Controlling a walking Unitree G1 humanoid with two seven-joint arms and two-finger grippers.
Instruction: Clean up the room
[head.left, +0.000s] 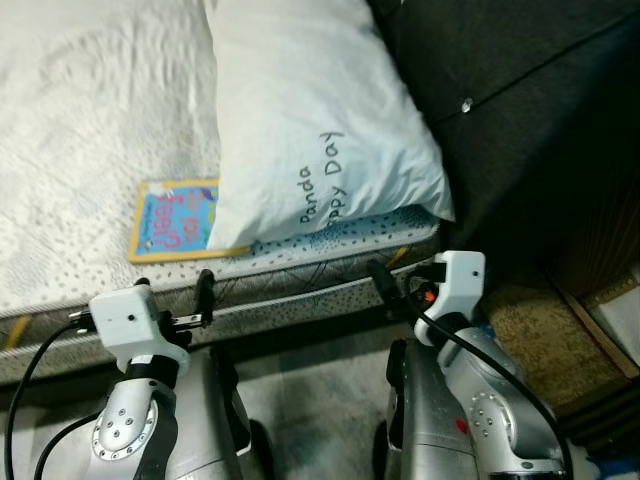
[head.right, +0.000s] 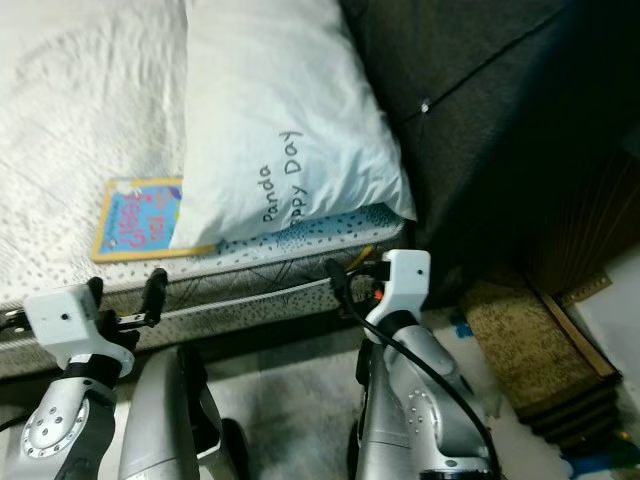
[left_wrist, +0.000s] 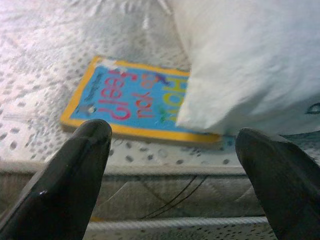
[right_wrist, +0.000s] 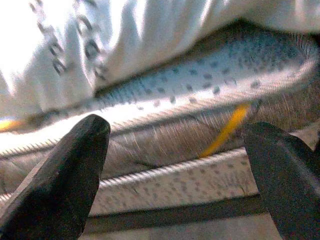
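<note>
Book (head.left: 175, 220) is seen lying on the mattress (head.left: 90, 120), one edge tucked under the pillow (head.left: 310, 120), not yet picked up. Left gripper (head.left: 172, 290) and right gripper (head.left: 392, 282) are held spread, empty, just short of the mattress edge.

left hand (left_wrist: 172, 165) | spread, empty (raised forward) | right hand (right_wrist: 182, 172) | same

Both eye views look down on the mattress (head.left: 90, 120) edge; wrist views face its side closely.
</note>
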